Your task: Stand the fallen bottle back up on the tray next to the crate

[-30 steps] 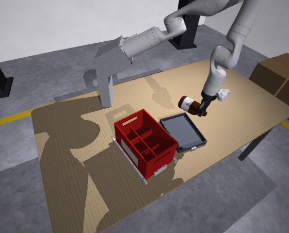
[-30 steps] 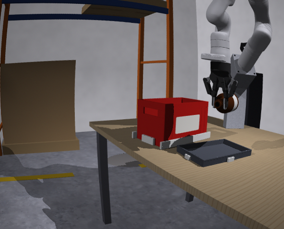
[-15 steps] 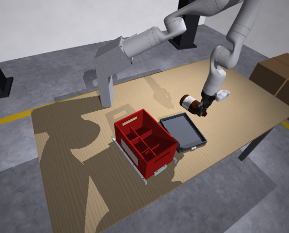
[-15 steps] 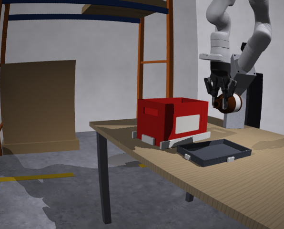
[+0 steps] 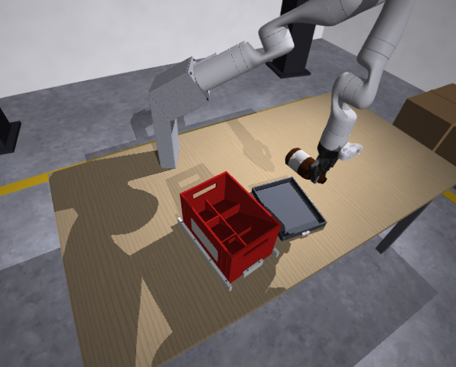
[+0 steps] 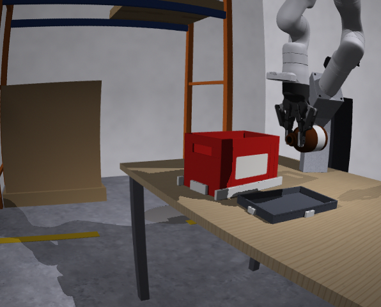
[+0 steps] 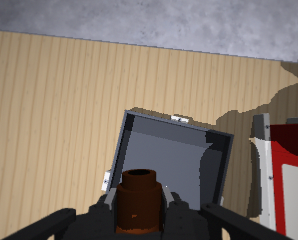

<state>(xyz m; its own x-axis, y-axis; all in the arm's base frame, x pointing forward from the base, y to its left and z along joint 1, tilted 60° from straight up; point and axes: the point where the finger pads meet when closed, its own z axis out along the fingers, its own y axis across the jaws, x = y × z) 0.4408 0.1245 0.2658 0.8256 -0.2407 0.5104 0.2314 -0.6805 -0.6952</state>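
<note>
Brown glass bottle (image 5: 301,161) with a white label band hanging in the air, lying on its side, long axis roughly level and running along the table top rather than upright; base turned toward the far side of the table (image 5: 113,316) in the top view, mouth turned the opposite way, toward the near long edge. Being clamped at the neck end by the gripper (image 5: 318,170), fingers closed partway around the narrow brown neck and stopped there by it, one finger (image 7: 111,198) pressing each side in the wrist view. Pointing straight down from the arm, wrist above, so that the bottle is sticking out sideways below the fingertips, the wide body and label showing behind the fingers in the exterior view (image 6: 311,139). Hovering well above the table, over or just past the far short end of the dark grey tray (image 5: 315,215), toward the table's right-hand end. Lying flat with its long side just beside the red crate (image 5: 204,221), the tray showing only its bare grey floor; whether tray and crate are touching cannot be told. Sitting near the middle of the table, the crate showing dividers inside.
</note>
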